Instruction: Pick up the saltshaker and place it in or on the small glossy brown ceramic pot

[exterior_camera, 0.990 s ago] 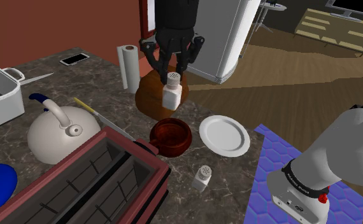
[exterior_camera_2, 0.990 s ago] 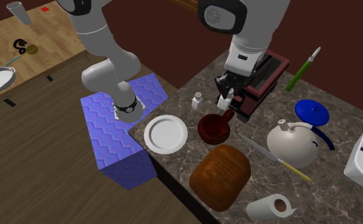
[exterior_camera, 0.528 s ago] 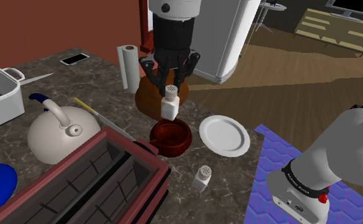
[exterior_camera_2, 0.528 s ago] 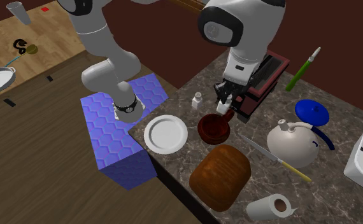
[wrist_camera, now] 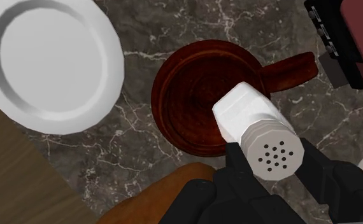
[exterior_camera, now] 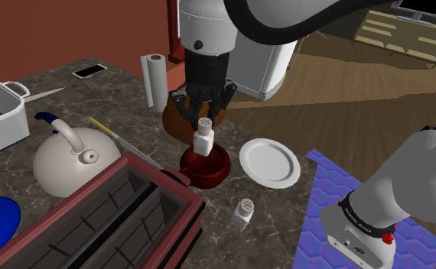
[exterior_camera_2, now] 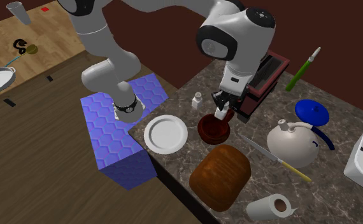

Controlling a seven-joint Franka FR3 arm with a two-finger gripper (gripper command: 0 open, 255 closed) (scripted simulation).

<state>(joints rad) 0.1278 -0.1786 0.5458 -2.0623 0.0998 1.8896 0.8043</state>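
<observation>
The white saltshaker (wrist_camera: 253,124), a square body with a holed, faceted cap, is clasped in the black pincer (wrist_camera: 274,158) over the mouth of the glossy brown round pot (wrist_camera: 186,83). On the veined marble tabletop (wrist_camera: 174,25), a smooth white plate (wrist_camera: 53,63) lies just beside the pot.

Dark marbled desk (exterior_camera_2: 333,197). The white arm hung over it from above. Its black tool (exterior_camera_2: 223,107) gripped a white saltshaker (exterior_camera_2: 222,115) directly over the glossy brown pot (exterior_camera_2: 209,130), with the shaker's base at the pot's mouth. A white plate (exterior_camera_2: 165,133) lay just beside the pot, toward the desk edge. A second small shaker (exterior_camera_2: 198,98) stood apart, near the dark red box (exterior_camera_2: 266,73). Brown rounded lump (exterior_camera_2: 220,176) near the pot. Pale kettle (exterior_camera_2: 293,144), knife (exterior_camera_2: 277,161) and paper roll (exterior_camera_2: 270,207) lay farther along. Blue stand (exterior_camera_2: 113,143) on a wooden floor (exterior_camera_2: 40,165).
</observation>
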